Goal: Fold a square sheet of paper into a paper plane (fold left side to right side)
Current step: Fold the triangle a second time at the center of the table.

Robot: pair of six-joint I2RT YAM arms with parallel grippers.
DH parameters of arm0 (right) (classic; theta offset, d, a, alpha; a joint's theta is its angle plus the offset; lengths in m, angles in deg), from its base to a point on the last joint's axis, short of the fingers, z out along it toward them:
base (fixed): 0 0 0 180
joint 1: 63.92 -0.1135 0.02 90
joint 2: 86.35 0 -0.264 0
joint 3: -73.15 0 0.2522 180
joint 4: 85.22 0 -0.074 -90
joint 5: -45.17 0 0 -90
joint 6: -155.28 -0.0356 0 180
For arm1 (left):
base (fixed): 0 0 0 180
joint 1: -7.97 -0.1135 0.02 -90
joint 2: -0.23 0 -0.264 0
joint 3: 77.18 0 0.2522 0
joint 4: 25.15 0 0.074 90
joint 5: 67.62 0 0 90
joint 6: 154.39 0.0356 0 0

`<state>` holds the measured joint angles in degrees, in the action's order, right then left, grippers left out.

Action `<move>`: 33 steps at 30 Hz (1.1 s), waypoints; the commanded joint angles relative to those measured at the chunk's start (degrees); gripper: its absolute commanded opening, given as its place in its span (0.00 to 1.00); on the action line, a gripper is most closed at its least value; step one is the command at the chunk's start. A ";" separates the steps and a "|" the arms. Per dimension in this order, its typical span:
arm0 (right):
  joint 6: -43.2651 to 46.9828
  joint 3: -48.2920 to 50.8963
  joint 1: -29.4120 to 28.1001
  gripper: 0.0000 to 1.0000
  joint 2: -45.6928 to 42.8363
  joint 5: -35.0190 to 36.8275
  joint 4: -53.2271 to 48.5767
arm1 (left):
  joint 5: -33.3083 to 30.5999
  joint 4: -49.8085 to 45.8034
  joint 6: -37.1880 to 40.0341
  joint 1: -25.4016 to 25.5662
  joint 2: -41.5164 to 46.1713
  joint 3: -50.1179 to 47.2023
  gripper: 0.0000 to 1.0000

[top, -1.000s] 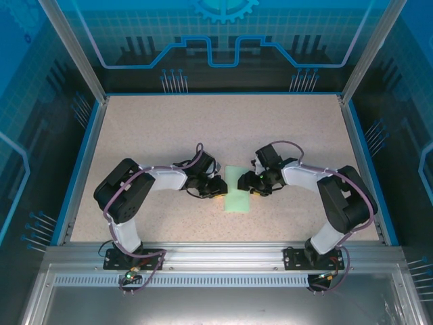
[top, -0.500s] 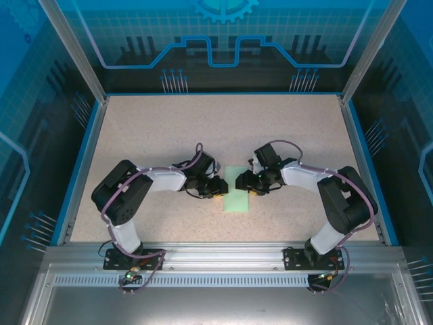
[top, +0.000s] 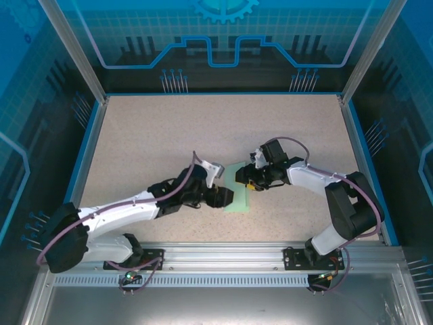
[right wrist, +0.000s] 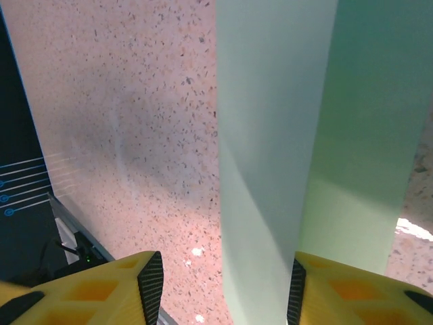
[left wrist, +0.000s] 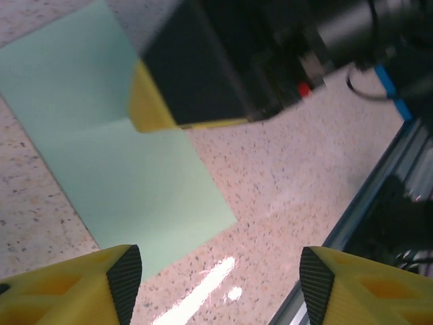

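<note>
Recommendation: pin thin mint-green paper sheet (left wrist: 128, 176) under right gripper (right wrist: 222, 271), jaws apart. Press fold flat with left gripper (left wrist: 220, 264), likewise apart.

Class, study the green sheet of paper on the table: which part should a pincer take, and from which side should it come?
Probably the near short edge of the sheet of paper, approached low from the side of the left pincer. That end lies flat on the table, offering nothing to pinch from above, and the right pincer sits over the far part.
</note>
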<state>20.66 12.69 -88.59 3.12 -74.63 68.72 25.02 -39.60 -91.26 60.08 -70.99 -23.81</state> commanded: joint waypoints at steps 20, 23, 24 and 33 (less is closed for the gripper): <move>-2.13 -3.29 0.12 0.51 2.00 -2.51 1.57 | -32.72 -22.73 9.22 16.63 -28.17 23.43 0.86; -2.14 -3.33 0.06 0.51 2.42 -2.64 1.57 | -31.57 -22.79 10.32 16.70 -29.79 24.79 0.88; -2.13 -3.37 -0.03 0.51 2.50 -2.64 1.48 | -31.54 -23.11 10.51 16.71 -30.33 25.22 0.88; -2.31 -3.40 -0.12 0.51 2.87 -2.44 1.42 | -35.85 -25.61 11.70 16.83 -35.38 29.13 0.82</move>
<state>18.91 10.72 -88.63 5.17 -75.97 69.99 -8.07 -62.81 -81.21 76.50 -105.13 3.45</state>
